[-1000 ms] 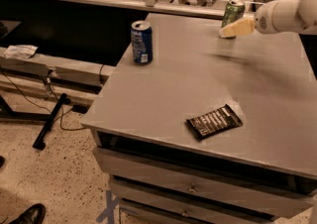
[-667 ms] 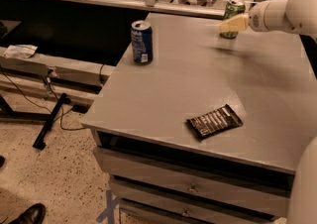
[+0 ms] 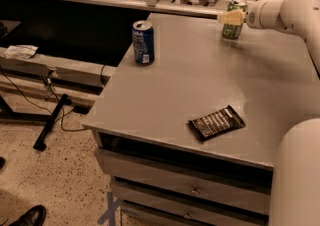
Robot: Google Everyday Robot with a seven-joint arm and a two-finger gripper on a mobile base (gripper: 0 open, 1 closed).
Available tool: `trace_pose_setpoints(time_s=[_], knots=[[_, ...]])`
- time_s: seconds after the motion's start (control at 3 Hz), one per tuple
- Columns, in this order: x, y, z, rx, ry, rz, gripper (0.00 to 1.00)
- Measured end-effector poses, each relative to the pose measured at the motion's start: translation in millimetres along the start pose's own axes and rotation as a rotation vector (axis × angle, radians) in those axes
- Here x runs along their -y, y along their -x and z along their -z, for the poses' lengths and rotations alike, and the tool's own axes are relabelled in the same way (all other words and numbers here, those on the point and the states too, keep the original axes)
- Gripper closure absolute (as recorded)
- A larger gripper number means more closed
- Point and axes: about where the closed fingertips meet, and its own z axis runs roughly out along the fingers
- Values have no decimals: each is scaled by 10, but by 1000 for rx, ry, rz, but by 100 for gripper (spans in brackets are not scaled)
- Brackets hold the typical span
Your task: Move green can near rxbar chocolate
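The green can (image 3: pixel 232 30) stands upright at the far edge of the grey table (image 3: pixel 190 80), right of centre. My gripper (image 3: pixel 229 17), pale and at the end of the white arm (image 3: pixel 285 12) reaching in from the right, is level with the can's upper half and lies across its front. The rxbar chocolate (image 3: pixel 216 122), a flat dark wrapper with pale print, lies near the table's front edge, far from the green can.
A blue can (image 3: pixel 143 42) stands upright near the table's left edge. Drawers (image 3: pixel 190 190) sit under the tabletop. A white arm segment (image 3: pixel 297 175) fills the lower right corner. A low bench with cables (image 3: pixel 45 70) stands to the left, and a shoe (image 3: pixel 30 216) is on the floor.
My gripper has moved left and back along the far edge until it is against the green can. The cans and the bar have not moved.
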Motion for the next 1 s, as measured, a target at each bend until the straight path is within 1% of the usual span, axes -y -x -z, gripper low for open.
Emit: trace_pose_setpoints(time_s=[0.33, 0.67, 1.0], knots=[[-23, 63, 42, 27, 32, -30, 50], [-183, 197, 193, 65, 97, -25, 72], [-612, 298, 554, 94, 270, 7, 100]])
